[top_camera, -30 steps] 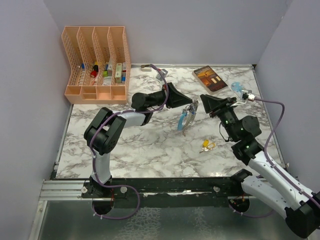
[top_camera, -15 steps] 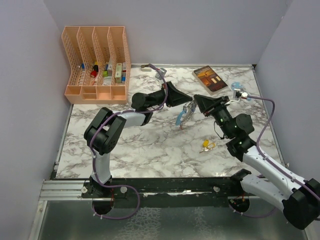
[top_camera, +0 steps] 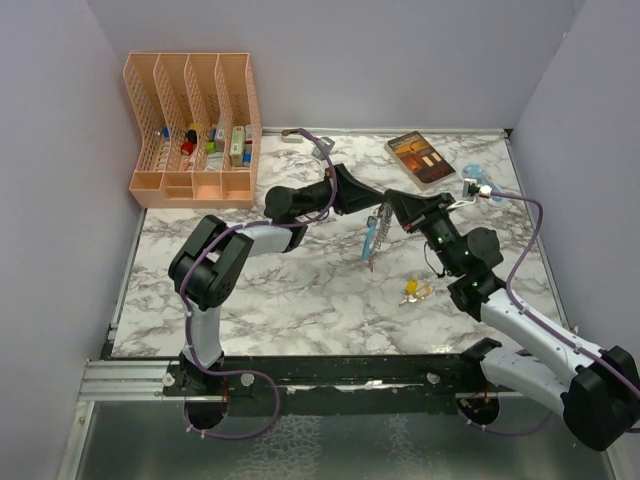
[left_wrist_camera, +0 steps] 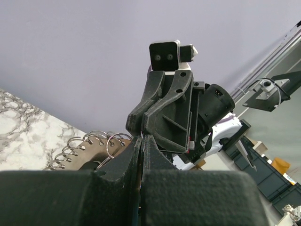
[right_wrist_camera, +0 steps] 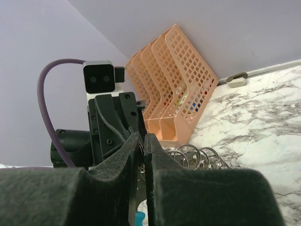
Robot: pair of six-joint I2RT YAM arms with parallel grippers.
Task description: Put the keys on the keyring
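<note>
Top view: the keyring (top_camera: 374, 235) hangs above the table (top_camera: 280, 290) between left gripper (top_camera: 368, 207) and right gripper (top_camera: 390, 212), apparently steadied for threading; a loose key (top_camera: 413, 291) lies nearby. Left wrist: jaws clamped on its ring. Right wrist: jaws together, grip unclear.

The left end effector (top_camera: 374, 212) and right end effector (top_camera: 390, 214) meet tip to tip above the surface (top_camera: 300, 290), so each blocks the other's path straight ahead. The keyring (top_camera: 372, 238) hangs between them and takes up the gap beneath their tips. Below and nearer than the right end effector lie yellow keys (top_camera: 413, 291), well apart from it. Beyond it, by the far wall, sit a brown booklet (top_camera: 421, 157) and a light-blue item (top_camera: 475, 180). Well behind the left end effector stands the peach file rack (top_camera: 195, 130). Open marble stretches on the near side of both.
</note>
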